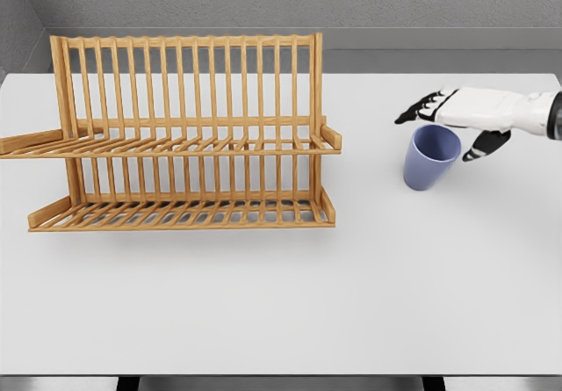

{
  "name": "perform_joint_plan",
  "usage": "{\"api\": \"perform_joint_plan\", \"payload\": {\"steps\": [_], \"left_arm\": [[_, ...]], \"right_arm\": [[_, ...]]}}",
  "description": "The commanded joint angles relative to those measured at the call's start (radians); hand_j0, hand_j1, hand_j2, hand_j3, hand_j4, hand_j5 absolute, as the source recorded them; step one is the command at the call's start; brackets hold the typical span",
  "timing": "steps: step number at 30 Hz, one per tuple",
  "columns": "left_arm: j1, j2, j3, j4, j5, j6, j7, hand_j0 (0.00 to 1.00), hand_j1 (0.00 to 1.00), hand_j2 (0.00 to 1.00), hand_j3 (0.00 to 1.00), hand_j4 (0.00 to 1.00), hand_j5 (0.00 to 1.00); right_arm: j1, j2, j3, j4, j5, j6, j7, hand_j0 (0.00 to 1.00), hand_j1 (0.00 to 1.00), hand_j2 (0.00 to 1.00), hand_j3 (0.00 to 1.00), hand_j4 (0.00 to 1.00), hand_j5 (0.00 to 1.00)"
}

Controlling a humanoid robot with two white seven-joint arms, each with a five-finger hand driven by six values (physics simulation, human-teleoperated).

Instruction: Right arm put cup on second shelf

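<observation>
A blue cup (pixel 430 156) stands upright on the white table (pixel 281 303), right of the middle. My right hand (pixel 448 127) comes in from the right edge and hovers just above and behind the cup's rim, fingers spread, thumb hanging down beside the cup's right side; it holds nothing. The wooden dish rack (pixel 184 136) stands at the left, with an upper slatted shelf (pixel 176 145) and a lower slatted shelf (pixel 180 213), both bare. My left arm is out of view.
A grey wall runs behind the table's far edge. The rack's right end (pixel 327 136) lies roughly a cup's width and more to the left of the cup.
</observation>
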Motion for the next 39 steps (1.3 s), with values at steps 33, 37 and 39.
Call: {"api": "perform_joint_plan", "payload": {"steps": [33,37,39], "left_arm": [[0.000,0.000,0.000,0.000,0.000,0.000,0.000,1.00,1.00,1.00,1.00,1.00,1.00],[0.000,0.000,0.000,0.000,0.000,-0.001,0.000,1.00,1.00,1.00,1.00,1.00,1.00],[0.000,0.000,0.000,0.000,0.000,-0.001,0.000,1.00,1.00,1.00,1.00,1.00,1.00]], "right_arm": [[-0.002,0.008,0.059,-0.005,-0.005,0.003,0.000,0.67,0.67,0.67,0.67,0.67,0.67],[-0.014,0.006,0.055,-0.008,-0.007,0.003,0.000,0.68,0.68,0.68,0.68,0.68,0.68],[-0.021,0.006,0.055,-0.009,-0.007,0.003,0.000,0.68,0.68,0.68,0.68,0.68,0.68]]}}
